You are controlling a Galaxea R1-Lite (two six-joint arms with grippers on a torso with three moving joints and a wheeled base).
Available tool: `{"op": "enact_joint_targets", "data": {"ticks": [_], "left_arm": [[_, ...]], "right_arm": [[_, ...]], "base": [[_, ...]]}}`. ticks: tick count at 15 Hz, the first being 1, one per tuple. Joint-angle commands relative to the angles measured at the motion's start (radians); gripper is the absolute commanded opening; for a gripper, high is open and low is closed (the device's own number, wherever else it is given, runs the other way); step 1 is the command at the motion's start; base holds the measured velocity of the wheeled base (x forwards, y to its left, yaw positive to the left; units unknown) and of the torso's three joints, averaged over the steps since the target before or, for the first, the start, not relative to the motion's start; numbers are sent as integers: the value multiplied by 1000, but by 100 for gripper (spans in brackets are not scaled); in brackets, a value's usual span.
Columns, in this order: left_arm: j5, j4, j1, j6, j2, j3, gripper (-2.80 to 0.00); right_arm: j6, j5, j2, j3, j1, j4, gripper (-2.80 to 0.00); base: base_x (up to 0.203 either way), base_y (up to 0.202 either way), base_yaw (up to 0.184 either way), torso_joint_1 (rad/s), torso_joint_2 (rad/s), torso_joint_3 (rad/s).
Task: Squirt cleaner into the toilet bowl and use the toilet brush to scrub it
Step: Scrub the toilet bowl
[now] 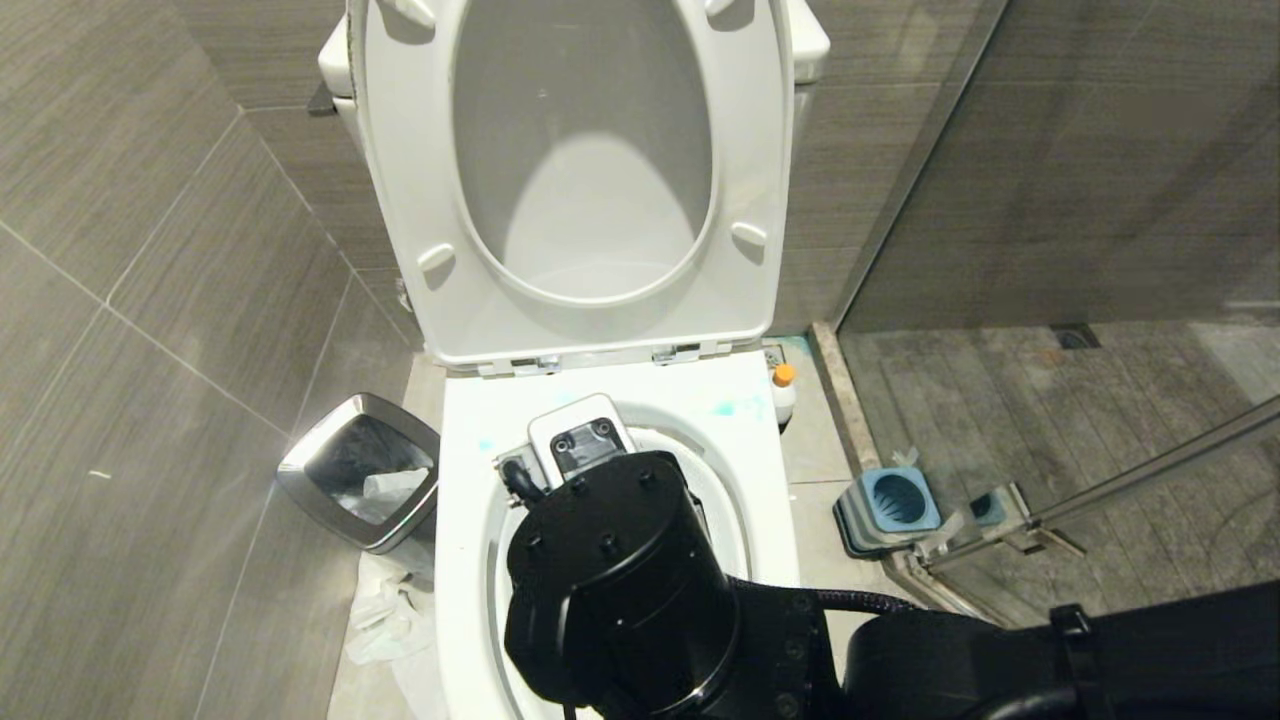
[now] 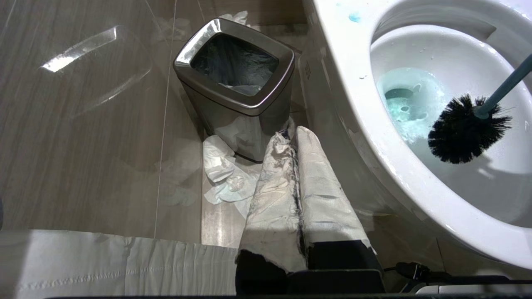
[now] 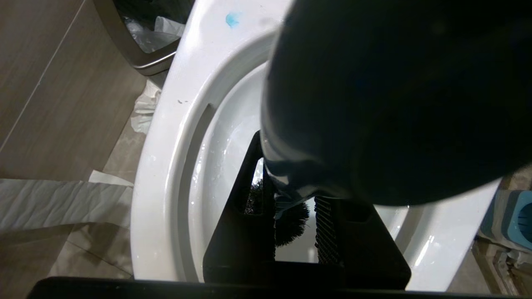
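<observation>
The toilet bowl (image 1: 760,470) is white and glossy, its seat and lid raised, with teal water in the basin. The toilet brush (image 2: 461,131) hangs inside, black bristles on a slim teal handle. The right gripper (image 3: 291,216) is clamped on this handle above the bowl. The left gripper (image 2: 297,195) rests shut and empty beside the bowl. The cleaner (image 1: 783,392), a small white bottle with an orange cap, stands on the floor beside the toilet.

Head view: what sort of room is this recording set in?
A bathroom, most likely: a white toilet bowl with its seat raised, a glass shower partition beside it, grey tiled walls and a steel-rimmed waste bin.
</observation>
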Motion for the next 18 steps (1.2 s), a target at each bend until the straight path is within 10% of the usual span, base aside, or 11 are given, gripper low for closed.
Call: {"op": "enact_joint_targets", "data": {"ticks": [1,18], "left_arm": [[0,-1,0,0,0,0,-280],[1,-1,-1,0,0,0,-280]], "right_arm": [[-5,-5,61,-54,-21,-4,-280],[-120,16,503,-582,-270,-2,-280]], "base": [[0,0,0,0,0,0],[0,0,0,0,0,0]]}}
